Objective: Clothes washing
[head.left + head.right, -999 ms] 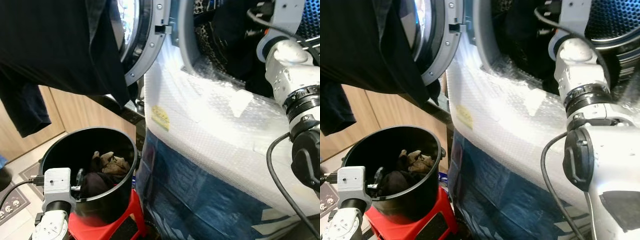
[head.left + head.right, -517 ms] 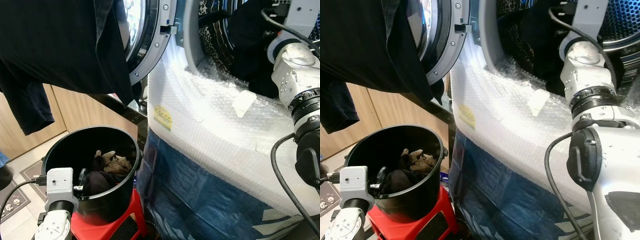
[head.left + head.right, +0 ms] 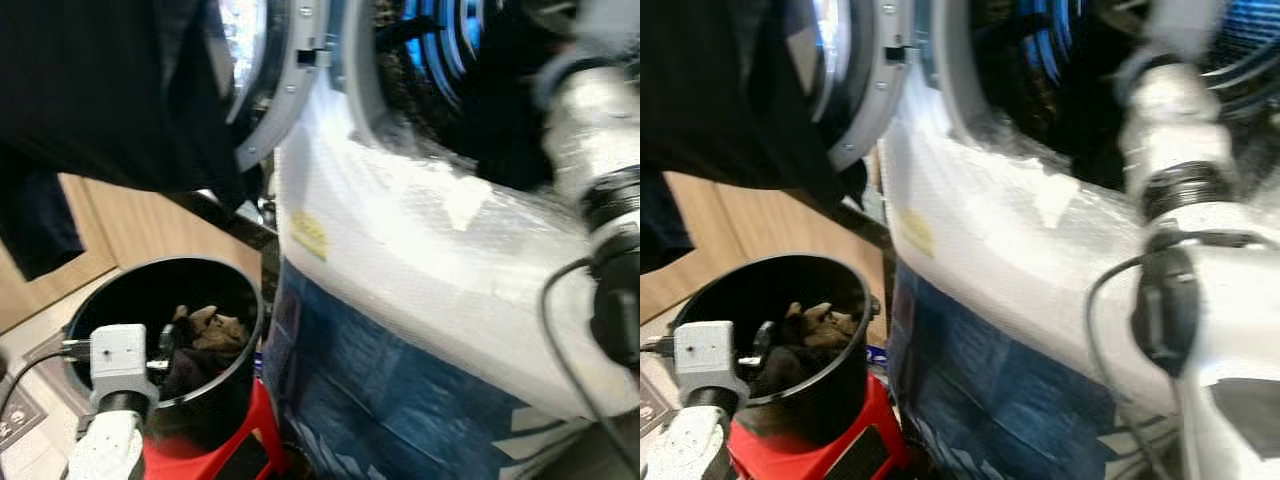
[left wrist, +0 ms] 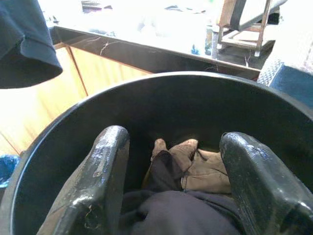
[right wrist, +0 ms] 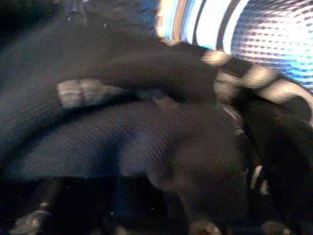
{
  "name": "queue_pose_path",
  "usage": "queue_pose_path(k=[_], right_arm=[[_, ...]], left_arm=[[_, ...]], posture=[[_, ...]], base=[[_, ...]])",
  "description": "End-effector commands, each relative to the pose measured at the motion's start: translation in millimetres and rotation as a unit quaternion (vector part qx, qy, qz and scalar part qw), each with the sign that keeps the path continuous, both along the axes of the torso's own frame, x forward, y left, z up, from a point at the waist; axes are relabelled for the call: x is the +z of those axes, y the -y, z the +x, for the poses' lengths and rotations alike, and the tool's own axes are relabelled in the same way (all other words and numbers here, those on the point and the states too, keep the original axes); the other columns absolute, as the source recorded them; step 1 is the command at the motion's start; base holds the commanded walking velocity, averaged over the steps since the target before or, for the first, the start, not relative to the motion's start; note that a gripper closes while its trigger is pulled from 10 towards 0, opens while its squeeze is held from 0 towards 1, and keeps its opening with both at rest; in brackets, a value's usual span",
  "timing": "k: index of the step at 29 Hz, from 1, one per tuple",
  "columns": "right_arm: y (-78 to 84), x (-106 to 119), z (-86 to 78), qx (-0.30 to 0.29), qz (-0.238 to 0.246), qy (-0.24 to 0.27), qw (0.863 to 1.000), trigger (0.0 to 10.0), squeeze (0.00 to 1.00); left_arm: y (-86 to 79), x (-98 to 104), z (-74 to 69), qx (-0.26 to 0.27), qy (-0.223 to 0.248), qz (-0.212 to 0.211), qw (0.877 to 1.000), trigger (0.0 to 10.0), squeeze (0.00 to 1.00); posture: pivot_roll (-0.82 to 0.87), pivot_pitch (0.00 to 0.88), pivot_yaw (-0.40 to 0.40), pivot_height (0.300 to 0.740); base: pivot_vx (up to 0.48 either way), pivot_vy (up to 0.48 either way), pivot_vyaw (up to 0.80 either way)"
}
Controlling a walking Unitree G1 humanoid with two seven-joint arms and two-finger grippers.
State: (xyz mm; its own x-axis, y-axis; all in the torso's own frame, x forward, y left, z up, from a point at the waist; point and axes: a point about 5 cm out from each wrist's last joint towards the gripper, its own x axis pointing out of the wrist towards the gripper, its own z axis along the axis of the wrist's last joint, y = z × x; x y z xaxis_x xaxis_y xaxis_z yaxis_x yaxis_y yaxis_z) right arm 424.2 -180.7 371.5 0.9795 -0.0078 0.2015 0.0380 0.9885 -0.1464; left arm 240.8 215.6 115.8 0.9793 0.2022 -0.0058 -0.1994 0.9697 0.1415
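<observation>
My right arm (image 3: 590,110) reaches into the washing machine's drum (image 3: 440,60), and the right wrist camera is pressed against dark cloth (image 5: 146,132) lying in front of the perforated drum wall (image 5: 274,44); whether the right tool is apart or together I cannot tell, the picture being blurred and dark. The left tool (image 4: 173,196) hangs over the black bucket (image 3: 120,290) on its red stool (image 3: 235,455), its fingers (image 4: 100,171) spread apart and holding nothing; between them lie a dark garment (image 4: 181,215) and a tan one (image 4: 200,166) at the bucket's bottom. A black shirt (image 3: 110,90) drapes over the open door (image 3: 275,80). These clothes are soft and limp, light unless damp; I judge they will sag, trail and snag on the door rim, so I would pinch a thick bunched fold near the middle, not a loose edge or sleeve.
</observation>
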Motion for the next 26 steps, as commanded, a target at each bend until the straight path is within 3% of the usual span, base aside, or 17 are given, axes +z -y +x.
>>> queue_pose_path(k=[1, 4, 6, 8, 10, 11, 13, 15, 16, 20, 23, 26], right_arm=[[6.9, 2.8, -1.2, -0.007, 0.0, -0.002, 1.0, 10.0, 1.0], [12.1, 9.9, -3.1, -0.027, 0.006, 0.011, 1.0, 10.0, 1.0], [30.0, 29.6, -10.3, -0.09, 0.033, 0.057, 0.994, 10.0, 1.0], [52.5, 44.7, -20.1, -0.164, 0.085, 0.101, 0.978, 10.0, 1.0], [64.7, 49.8, -25.6, -0.199, 0.12, 0.12, 0.965, 10.0, 1.0], [64.7, 49.8, -25.6, -0.199, 0.12, 0.12, 0.965, 10.0, 1.0], [46.5, 28.4, -13.7, -0.141, 0.074, 0.061, 0.985, 10.0, 1.0], [35.5, 10.7, -7.1, -0.117, 0.032, 0.02, 0.992, 10.0, 1.0], [32.6, 4.7, -5.4, -0.111, 0.01, 0.007, 0.994, 10.0, 1.0], [35.7, -13.9, -3.1, -0.12, 0.051, -0.01, 0.991, 10.0, 1.0], [12.0, -22.8, 1.8, -0.022, -0.033, -0.041, 0.998, 10.0, 1.0], [9.9, -16.2, 1.2, -0.017, -0.042, -0.029, 0.999, 10.0, 1.0]], left_arm=[[3.2, 3.8, 1.4, -0.011, 0.001, -0.001, 1.0, 10.0, 0.0], [6.7, 7.1, 5.0, -0.018, 0.004, -0.002, 1.0, 10.0, 0.0], [7.5, 11.2, 7.7, -0.018, 0.01, -0.004, 1.0, 10.0, 0.0], [8.2, 13.7, 8.0, -0.019, 0.014, -0.005, 1.0, 10.0, 0.0], [8.4, 14.2, 7.7, -0.017, 0.017, -0.008, 1.0, 10.0, 0.0], [8.4, 14.2, 7.7, -0.017, 0.017, -0.008, 1.0, 10.0, 0.0], [8.6, 12.5, 7.7, -0.019, 0.01, -0.007, 1.0, 10.0, 0.0], [8.9, 12.7, 7.9, -0.019, 0.009, -0.008, 1.0, 10.0, 0.0], [9.0, 12.6, 8.0, -0.019, 0.008, -0.009, 1.0, 10.0, 0.0], [11.0, 13.1, 8.7, -0.024, 0.008, -0.01, 1.0, 10.0, 0.0], [11.3, 14.5, 9.7, -0.026, 0.009, -0.008, 1.0, 10.0, 0.0], [11.2, 16.9, 10.3, -0.026, 0.014, -0.008, 1.0, 10.0, 0.0]], posture=[[0.35, 0.0, -0.076, 0.74], [0.35, 0.0, -0.076, 0.74], [0.36, 0.0, -0.079, 0.74], [0.35, 0.0, -0.078, 0.74], [0.35, 0.0, -0.081, 0.74], [0.35, 0.0, -0.081, 0.74], [0.34, 0.0, -0.078, 0.74], [0.34, 0.0, -0.077, 0.74], [0.34, 0.0, -0.075, 0.74], [0.34, 0.0, -0.073, 0.74], [0.34, 0.0, -0.075, 0.74], [0.33, 0.0, -0.075, 0.74]], base=[[0.0, 0.0, 0.0], [0.0, 0.0, 0.0], [0.0, 0.0, 0.0], [0.0, 0.0, 0.0], [0.0, 0.0, 0.0], [0.0, 0.0, 0.0], [0.0, 0.0, 0.0], [0.0, 0.0, 0.0], [0.0, 0.0, 0.0], [0.0, 0.0, 0.0], [0.0, 0.0, 0.0], [0.0, 0.0, 0.0]])
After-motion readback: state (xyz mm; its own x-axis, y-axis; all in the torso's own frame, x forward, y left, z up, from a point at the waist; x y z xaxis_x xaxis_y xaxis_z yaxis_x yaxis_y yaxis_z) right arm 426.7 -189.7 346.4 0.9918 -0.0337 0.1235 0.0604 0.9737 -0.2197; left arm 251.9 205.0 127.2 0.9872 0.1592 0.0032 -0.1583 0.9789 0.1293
